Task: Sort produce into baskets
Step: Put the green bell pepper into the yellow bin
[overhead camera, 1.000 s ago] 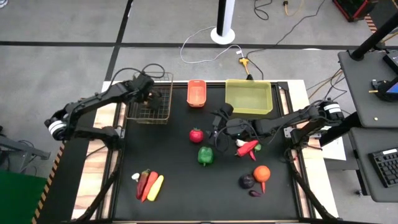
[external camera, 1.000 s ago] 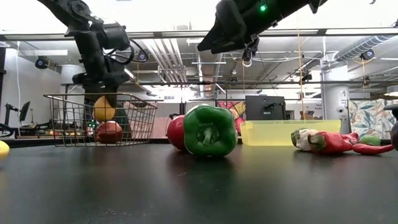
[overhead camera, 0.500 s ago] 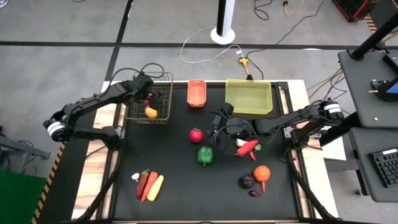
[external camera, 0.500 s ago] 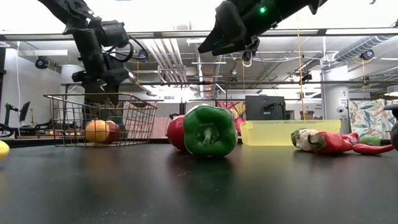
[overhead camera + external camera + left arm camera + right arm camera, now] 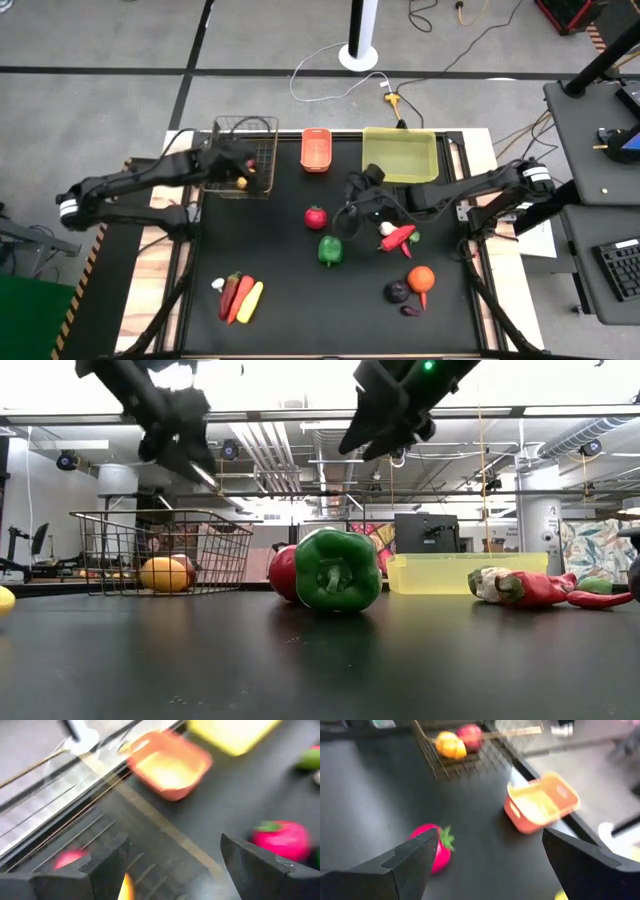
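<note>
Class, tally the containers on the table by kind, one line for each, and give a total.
Wire basket: 1
Orange plastic basket: 1
Yellow plastic bin: 1
Total: 3

You're looking at two dark, near-black jointed arms, each with a pale grey-white band at its shoulder end. Black cables loop along both. The right arm shows a small green light in the low view. Each wrist view shows two broad, flat, dark fingers (image 5: 260,870).
</note>
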Controlling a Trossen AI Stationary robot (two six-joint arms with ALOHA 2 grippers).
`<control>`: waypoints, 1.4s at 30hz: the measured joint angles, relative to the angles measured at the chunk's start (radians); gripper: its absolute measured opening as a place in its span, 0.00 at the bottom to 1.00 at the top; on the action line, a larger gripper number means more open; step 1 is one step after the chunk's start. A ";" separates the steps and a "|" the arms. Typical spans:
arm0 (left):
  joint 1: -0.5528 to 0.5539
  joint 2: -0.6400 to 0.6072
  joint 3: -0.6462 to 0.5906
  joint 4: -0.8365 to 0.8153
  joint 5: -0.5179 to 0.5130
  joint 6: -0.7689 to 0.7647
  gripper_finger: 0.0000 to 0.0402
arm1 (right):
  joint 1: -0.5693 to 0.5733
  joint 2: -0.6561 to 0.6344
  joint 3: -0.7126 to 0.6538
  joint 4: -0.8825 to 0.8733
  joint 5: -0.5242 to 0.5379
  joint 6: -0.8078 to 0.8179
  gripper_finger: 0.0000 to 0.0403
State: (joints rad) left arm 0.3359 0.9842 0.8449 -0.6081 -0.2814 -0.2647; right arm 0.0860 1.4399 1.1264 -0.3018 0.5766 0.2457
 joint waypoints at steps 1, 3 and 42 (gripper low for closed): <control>-0.043 -0.007 -0.001 0.011 -0.013 -0.010 0.72 | 0.000 0.000 0.014 -0.048 -0.001 0.038 0.87; -0.126 -0.014 -0.002 0.028 -0.045 -0.031 0.72 | 0.000 0.000 0.037 -0.140 -0.001 0.108 0.87; -0.591 0.178 -0.004 0.102 -0.205 -0.029 0.72 | 0.080 0.052 -0.058 -0.103 -0.112 -0.021 0.88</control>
State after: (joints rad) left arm -0.2554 1.1624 0.8406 -0.5064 -0.4866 -0.2940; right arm 0.1658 1.4918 1.0687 -0.4046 0.4644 0.2244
